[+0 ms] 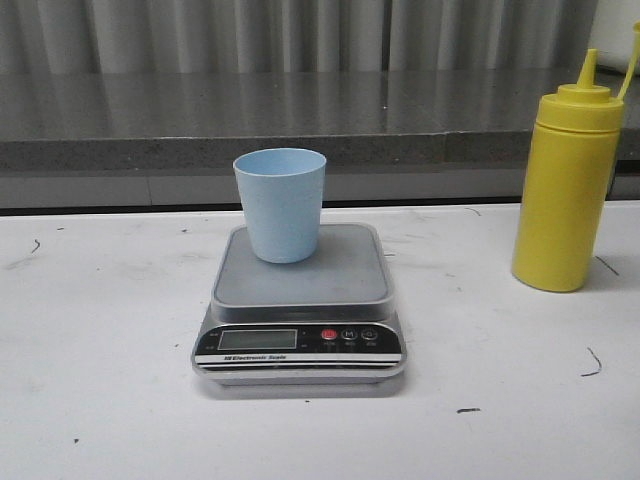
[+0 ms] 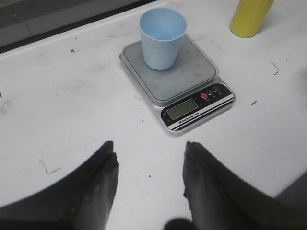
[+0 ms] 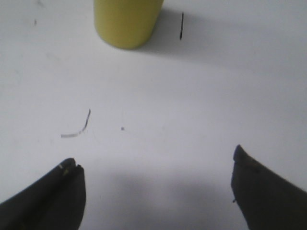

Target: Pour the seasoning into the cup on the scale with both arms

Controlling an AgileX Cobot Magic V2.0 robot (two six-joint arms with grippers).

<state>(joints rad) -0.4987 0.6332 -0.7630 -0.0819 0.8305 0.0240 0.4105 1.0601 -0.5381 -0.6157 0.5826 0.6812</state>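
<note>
A light blue cup (image 1: 281, 204) stands upright on the grey platform of the scale (image 1: 300, 283) at the table's middle. It also shows in the left wrist view (image 2: 162, 38) on the scale (image 2: 180, 76). The yellow seasoning bottle (image 1: 565, 182) stands upright at the right, its nozzle up. Only its base shows in the right wrist view (image 3: 127, 20) and in the left wrist view (image 2: 250, 17). My left gripper (image 2: 149, 151) is open and empty over bare table, short of the scale. My right gripper (image 3: 156, 160) is wide open and empty, short of the bottle. Neither arm shows in the front view.
A grey ledge (image 1: 250, 125) runs along the back of the white table (image 1: 100, 330), with a ribbed wall behind it. Small dark scuff marks (image 1: 592, 365) dot the table.
</note>
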